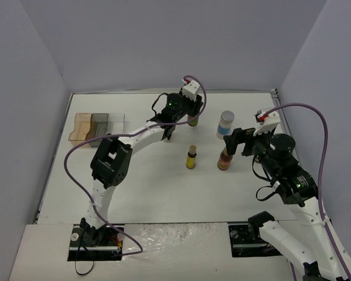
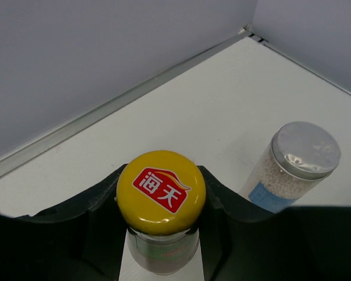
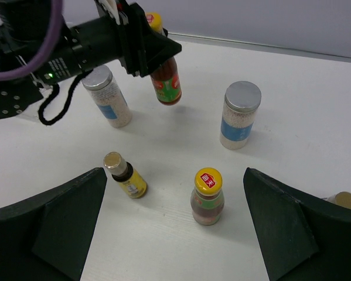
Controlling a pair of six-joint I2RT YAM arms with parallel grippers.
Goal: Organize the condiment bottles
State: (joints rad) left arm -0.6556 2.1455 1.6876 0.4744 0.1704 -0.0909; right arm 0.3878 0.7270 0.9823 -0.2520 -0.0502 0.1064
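My left gripper (image 1: 188, 112) is shut around the neck of a slim dark bottle with a yellow cap (image 2: 161, 190) at the far middle of the table. The right wrist view shows that bottle (image 3: 167, 84) tilted with a red and green label. A second yellow-capped slim bottle (image 1: 224, 159) stands upright just ahead of my open, empty right gripper (image 3: 175, 173). The tiny yellow-labelled bottle (image 1: 191, 157) stands to its left. One white silver-lidded jar (image 1: 225, 124) stands behind it. The other jar (image 3: 108, 96) stands by the left arm, hidden in the top view.
A clear compartment rack (image 1: 96, 126) sits at the far left of the table. Grey walls close in the back and both sides. A round pale lid (image 3: 345, 201) peeks out behind my right finger.
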